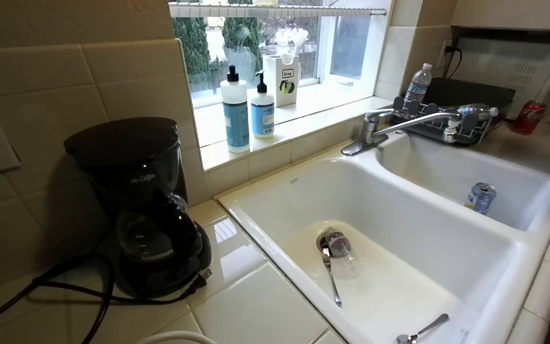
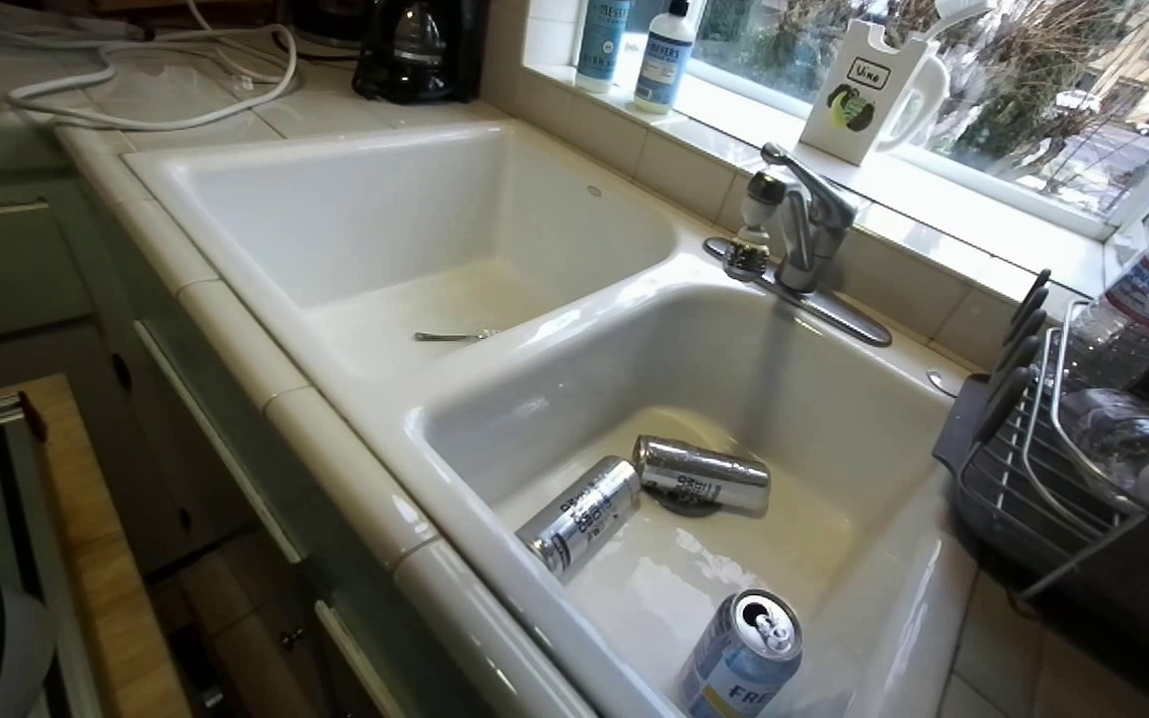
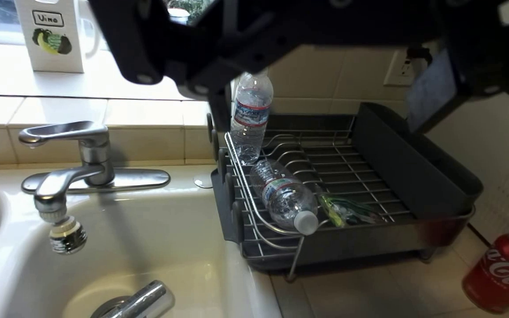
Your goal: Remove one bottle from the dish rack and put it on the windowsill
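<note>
Gripper (image 3: 320, 121): spread
Lying bottle (image 3: 284, 196): in dish rack (image 3: 365, 243)
Can (image 3: 502, 271): "Coca-Cola," beside dish rack
Jug (image 3: 52, 35): "Vino"
Coffeemaker (image 1: 134, 191): "Mr. Coffee"

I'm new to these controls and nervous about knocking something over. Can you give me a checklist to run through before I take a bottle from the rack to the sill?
1. Fingers apart: ok, a wide gap shows between them.
2. Bottles in the rack: ok, one standing, one lying.
3. Bottle gripped: not ok, both rest in the rack.
4. Fingers lined up with a bottle: cannot tell, depth is unclear in the wrist view.
5. Faucet out of the way: probably not ok, it stands beside the rack and in front of the sill.
6. Sill in view: ok, the jug stands on it.
</note>
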`<state>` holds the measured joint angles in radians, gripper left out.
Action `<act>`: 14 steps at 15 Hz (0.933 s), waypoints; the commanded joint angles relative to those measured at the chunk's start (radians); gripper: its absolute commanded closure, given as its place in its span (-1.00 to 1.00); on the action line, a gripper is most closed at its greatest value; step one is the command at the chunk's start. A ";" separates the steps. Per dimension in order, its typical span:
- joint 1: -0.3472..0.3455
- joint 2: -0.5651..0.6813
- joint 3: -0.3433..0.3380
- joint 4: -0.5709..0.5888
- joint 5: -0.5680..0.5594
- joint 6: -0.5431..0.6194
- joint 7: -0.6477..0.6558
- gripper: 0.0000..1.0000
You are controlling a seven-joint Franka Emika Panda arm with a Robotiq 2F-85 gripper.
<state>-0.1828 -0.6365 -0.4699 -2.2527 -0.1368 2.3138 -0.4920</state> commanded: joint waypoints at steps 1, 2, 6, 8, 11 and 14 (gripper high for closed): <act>-0.008 0.003 0.006 0.002 0.008 -0.002 -0.006 -1.00; -0.006 0.024 -0.007 0.026 0.002 -0.012 -0.024 -1.00; 0.066 0.130 -0.095 0.118 0.061 -0.060 -0.165 -1.00; 0.115 0.207 -0.152 0.186 0.138 -0.099 -0.265 -1.00; 0.143 0.350 -0.194 0.308 0.257 -0.177 -0.308 -1.00; 0.103 0.514 -0.182 0.436 0.270 -0.298 -0.296 -1.00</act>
<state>-0.0519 -0.3067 -0.6496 -1.9761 0.0982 2.1417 -0.7734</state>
